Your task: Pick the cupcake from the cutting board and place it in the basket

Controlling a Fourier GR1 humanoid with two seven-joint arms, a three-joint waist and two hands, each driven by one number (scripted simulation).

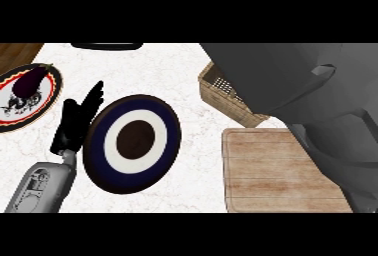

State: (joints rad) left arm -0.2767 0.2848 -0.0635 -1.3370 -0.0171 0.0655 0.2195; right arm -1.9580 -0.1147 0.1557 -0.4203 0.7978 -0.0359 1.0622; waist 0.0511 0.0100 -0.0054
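So the right arm (295, 80) is swung way over the wicker basket (221, 92) and blocks most of it. Its hand is out of sight, so I can't tell if it's clamped on anything. No cupcake is visible anywhere. The wooden cutting board (277, 172) shows bare, so my guess is the cupcake is under that arm, over the basket. The left hand (77, 117) just rests by the bullseye plate (133, 142), fingers straight and up, out of the way. An eggplant (33, 80) sits on the other plate (11, 117) at the desk's far left.
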